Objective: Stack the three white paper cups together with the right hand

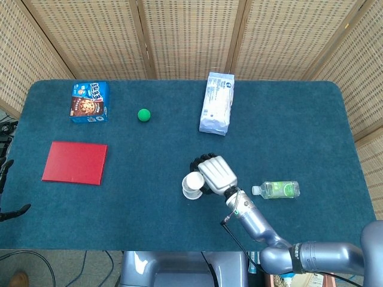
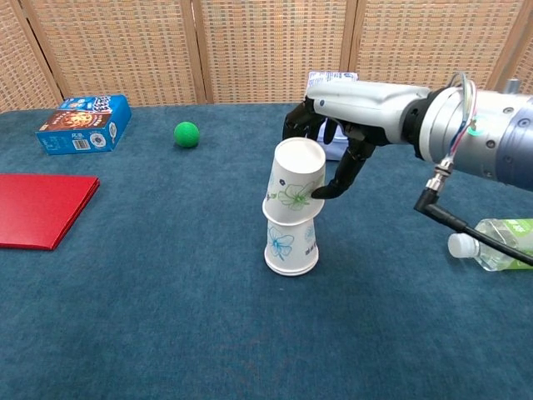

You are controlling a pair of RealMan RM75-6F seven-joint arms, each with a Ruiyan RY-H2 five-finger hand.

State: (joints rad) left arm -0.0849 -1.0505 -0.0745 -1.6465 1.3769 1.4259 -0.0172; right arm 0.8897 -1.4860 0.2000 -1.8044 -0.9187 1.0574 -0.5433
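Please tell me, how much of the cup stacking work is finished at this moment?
Done: a lower cup stands upside down on the table; I cannot tell if it is one cup or two nested. In hand: the right robot hand holds the top cup over it, tilted and only partly seated. Left: push it down straight and let go. A third separate cup shows in neither view.
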